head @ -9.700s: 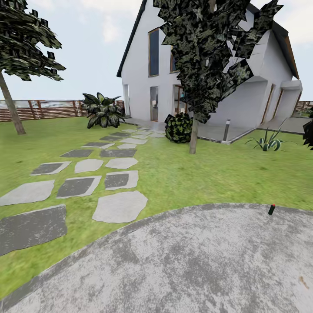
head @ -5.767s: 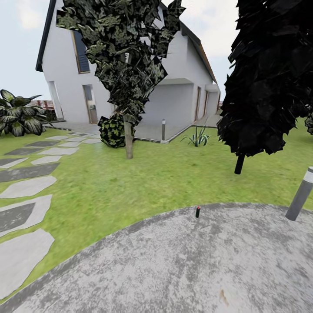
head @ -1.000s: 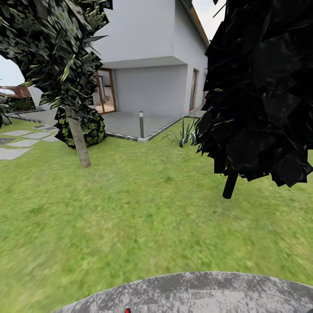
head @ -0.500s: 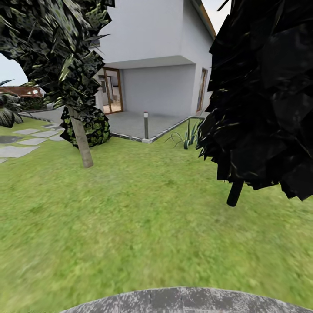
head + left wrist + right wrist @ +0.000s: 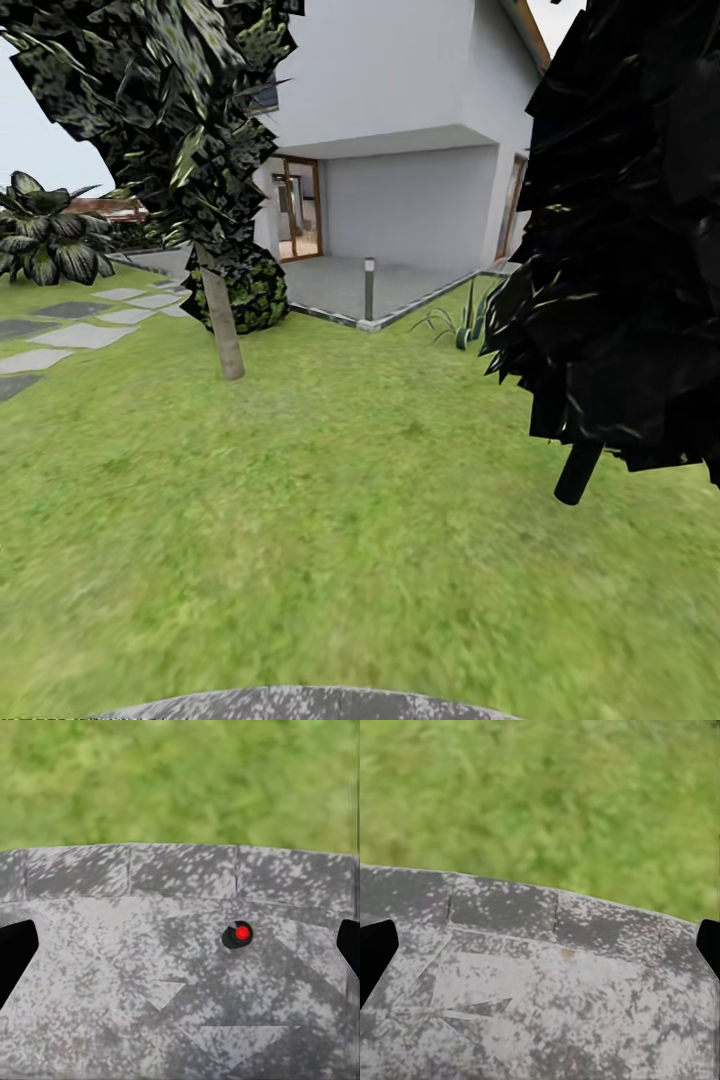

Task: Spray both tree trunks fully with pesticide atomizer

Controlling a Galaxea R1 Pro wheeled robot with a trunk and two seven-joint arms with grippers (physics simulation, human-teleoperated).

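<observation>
Pesticide atomizer (image 5: 238,935) upright on grey floor (image 5: 112,967), centre-right, between spread left gripper (image 5: 180,952) fingers; right gripper (image 5: 540,952) equally agape; near-black tree (image 5: 630,250) fills head view's right, pale trunk (image 5: 222,320) upper left

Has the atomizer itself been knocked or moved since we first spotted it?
Cannot tell. The head camera moved. The atomizer stands upright on the concrete paving, near its curved edge by the lawn, as before.

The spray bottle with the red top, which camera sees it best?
The left wrist view. It looks down on the bottle standing on the grey paving, red top facing the camera. The head view looks out over the lawn; the right wrist view shows paving and grass.
</observation>
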